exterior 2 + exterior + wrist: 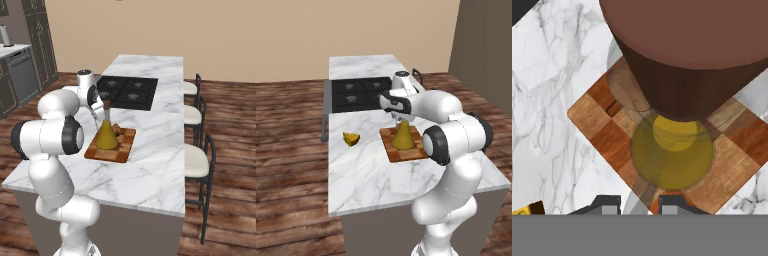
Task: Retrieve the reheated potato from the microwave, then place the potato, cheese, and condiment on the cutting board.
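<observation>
Left base view: the gripper (402, 120) is seen beside the clear neck and brown stopper of the condiment bottle (402, 137), which stands upright on the checkered cutting board (394, 152). Whether the jaws are clenched on the neck or released cannot be told. The cheese wedge (351, 138) lies on the marble counter (371, 175), apart from the board.

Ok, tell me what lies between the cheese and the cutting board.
Only bare marble counter between the cheese and the cutting board, seen in the left base view.
</observation>
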